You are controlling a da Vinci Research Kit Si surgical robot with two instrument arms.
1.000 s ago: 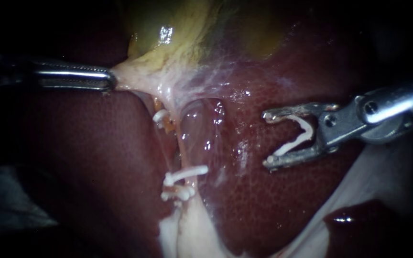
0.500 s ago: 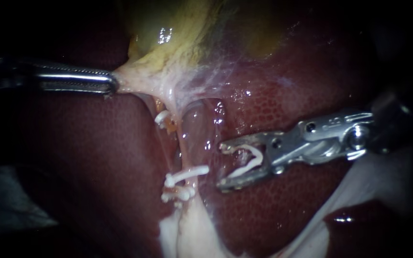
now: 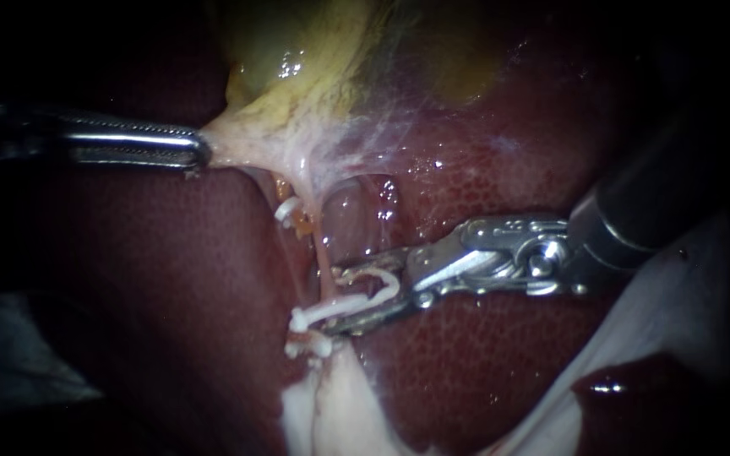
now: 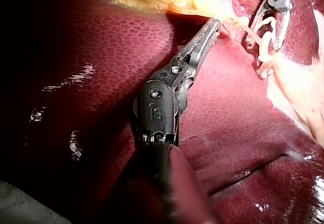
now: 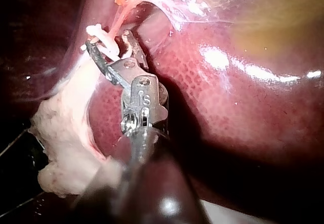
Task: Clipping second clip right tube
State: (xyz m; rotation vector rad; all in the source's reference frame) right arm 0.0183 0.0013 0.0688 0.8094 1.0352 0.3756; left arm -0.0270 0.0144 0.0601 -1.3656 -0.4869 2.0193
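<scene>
White clip (image 3: 386,287), held unclosed in my right instrument's (image 3: 336,300) spread jaws, is sitting at the right tube (image 3: 323,249) above a seated clip (image 3: 302,318), my left instrument's (image 3: 200,152) jaws clamping the gallbladder (image 3: 314,67); placement likely needs fuller straddling before squeezing.

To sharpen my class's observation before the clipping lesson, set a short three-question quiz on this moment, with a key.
1. True or false: the left instrument has its jaws shut on pale tissue below the gallbladder.
2. What does the right instrument carry between its jaws? A) a needle B) an open white clip C) nothing
3. Complete: its jaw tips lie at a thin pink ____.
Key: 1 true; 2 B; 3 tube.
</scene>
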